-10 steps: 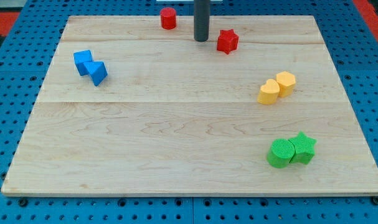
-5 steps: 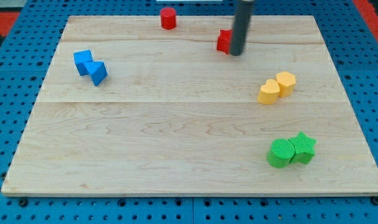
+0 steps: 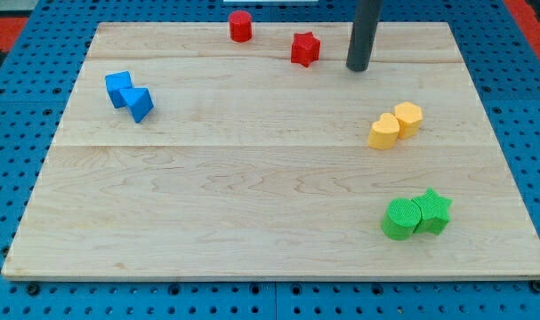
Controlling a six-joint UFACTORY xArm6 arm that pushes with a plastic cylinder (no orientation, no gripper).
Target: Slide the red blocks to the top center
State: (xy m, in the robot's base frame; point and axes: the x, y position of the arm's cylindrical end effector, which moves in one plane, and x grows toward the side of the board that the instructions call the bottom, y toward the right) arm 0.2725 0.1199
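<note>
A red cylinder (image 3: 241,26) stands at the top edge of the wooden board (image 3: 252,178), a little left of centre. A red star block (image 3: 304,48) lies to its right and slightly lower. My tip (image 3: 358,67) is on the board to the right of the red star, apart from it by about a block's width. The dark rod rises from the tip out of the view's top.
Two blue blocks (image 3: 129,95) touch each other at the view's left. Two yellow blocks (image 3: 395,124) sit together at the right. A green cylinder (image 3: 399,219) and a green star (image 3: 433,211) touch at the lower right.
The red star has slid left and up, toward the red cylinder. My tip went from left of the star, across it, to its right side.
</note>
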